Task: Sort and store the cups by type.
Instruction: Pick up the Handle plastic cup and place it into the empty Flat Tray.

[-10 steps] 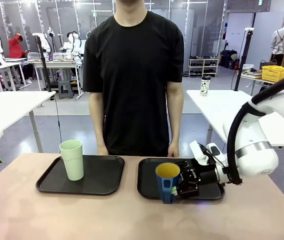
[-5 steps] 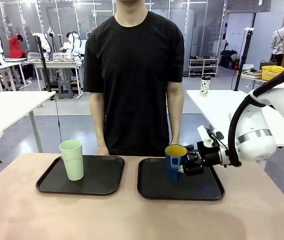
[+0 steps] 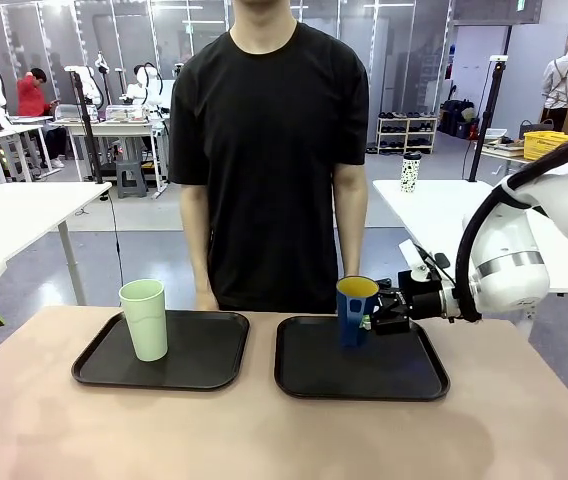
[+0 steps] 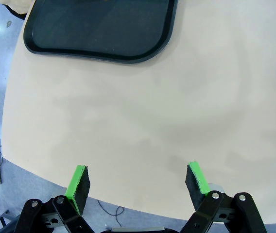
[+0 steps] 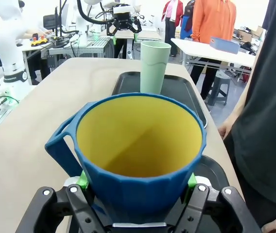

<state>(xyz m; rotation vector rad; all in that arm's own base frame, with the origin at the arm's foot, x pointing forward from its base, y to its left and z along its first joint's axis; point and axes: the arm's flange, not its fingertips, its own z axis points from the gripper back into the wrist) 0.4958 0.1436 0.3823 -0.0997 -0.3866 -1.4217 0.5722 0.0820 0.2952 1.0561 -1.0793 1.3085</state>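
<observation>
- Gripping the dark blue cup (image 3: 356, 312) by its body, the right gripper (image 3: 389, 310) holds it upright over the far part of the right-hand black tray (image 3: 304, 382) — yellow inside showing, handle sticking out to the left, beside the left jaw, in the right wrist view.
- Whether the cup's base already rests on that tray or hangs just above it cannot be told from the front view.
- Risk, as a judgement: the green pads (image 5: 192, 180) bite low on a tapered wall, so a jolt could let the cup slide or tip; letting go above the tray rather than on it could make it topple onto the tray's raised lip.
- The person's hand (image 3: 346, 301) hangs just behind the cup at the table's far edge — any push farther that way risks a brush against it.
- The pale green tumbler (image 3: 145, 319) stands upright on the left-hand tray (image 3: 204, 375), well apart from the blue cup, so no clash looks likely.
- Room to move: nothing else stands on the right-hand tray, and the table (image 3: 264, 440) nearer the robot than that tray is bare.
- The left gripper (image 4: 138, 182) hovers with fingers spread wide and holding nothing, above bare tabletop near the table's edge, a black tray's corner ahead of it.
</observation>
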